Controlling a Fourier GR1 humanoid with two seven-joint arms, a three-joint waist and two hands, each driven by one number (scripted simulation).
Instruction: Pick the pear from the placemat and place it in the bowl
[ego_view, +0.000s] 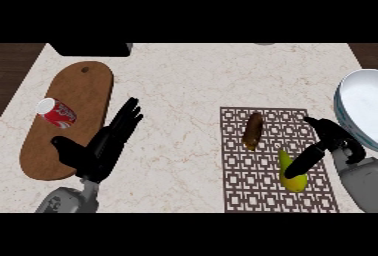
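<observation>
A: Where does the pear (291, 176) lie?

B: On the placemat (275, 159), a brown patterned mat on the counter (184, 85), toward the counter's near right corner. The yellow-green pear sits in the mat's near right part, its narrow end pointing away toward the far edge.

A: Is a hand on it?

B: The right hand (334, 140) is over it. One black finger slants down across the pear's upper side and covers part of it, while the thumb points off toward the far edge. Whether the fingers (306, 161) truly close round the fruit cannot be told from this view; they look stretched along it and not curled.

A: What else is on the mat?

B: A brown, elongated thing (252, 131), lying lengthwise near the mat's middle, just beside the pear's narrow end but apart from it.

A: And the bowl (358, 107)?

B: At the counter's right edge, a white bowl with a blue-grey rim, partly cut off by the view. It is just beyond the right hand's wrist.

A: The other side?

B: The left hand (103, 145) rests near the counter's left part, fingers straight and released, holding nothing. Beside it is an oval wooden cutting board (70, 105), and a red can (57, 113) lies on that board on its side.
</observation>
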